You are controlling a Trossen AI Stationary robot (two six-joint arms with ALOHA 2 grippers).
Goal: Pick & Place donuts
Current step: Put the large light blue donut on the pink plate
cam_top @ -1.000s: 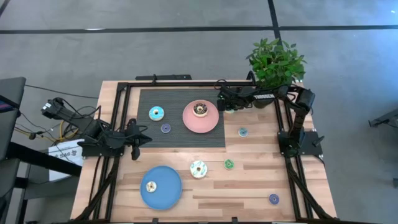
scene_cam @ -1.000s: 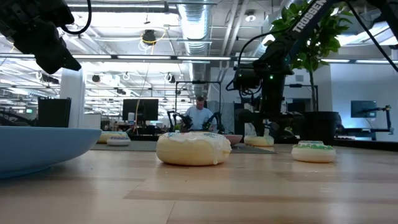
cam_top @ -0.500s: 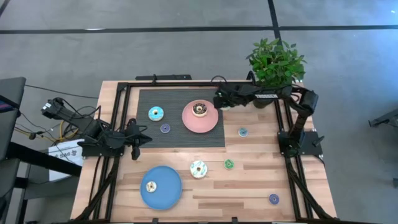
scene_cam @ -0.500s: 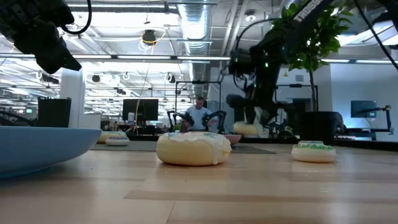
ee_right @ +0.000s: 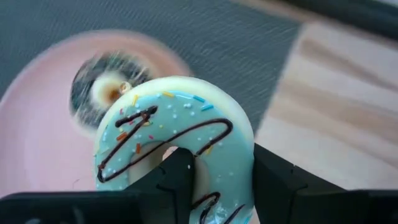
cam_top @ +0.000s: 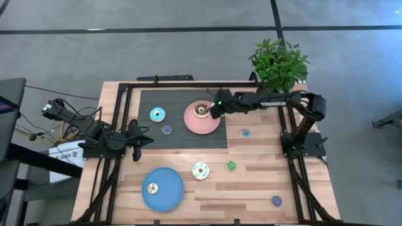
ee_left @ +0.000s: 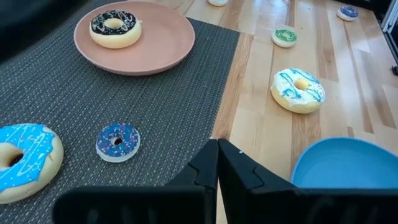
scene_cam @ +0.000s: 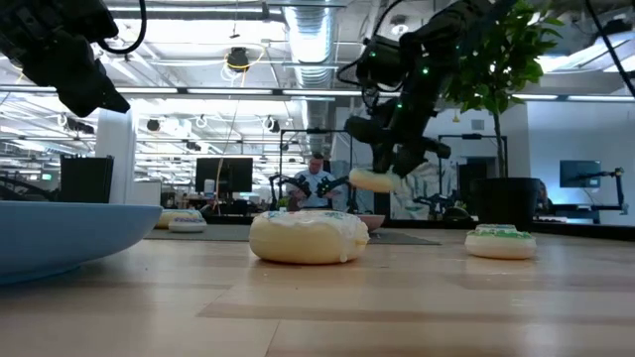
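Right now the right gripper clamps a teal donut above the pink plate

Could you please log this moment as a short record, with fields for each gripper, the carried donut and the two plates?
right gripper: shut on the teal donut, raised over the pink plate's edge
left gripper: shut, empty, at the mat's left side
pink plate: holds one brown-iced donut
blue plate: holds one donut
loose on the mat: light blue donut, purple donut
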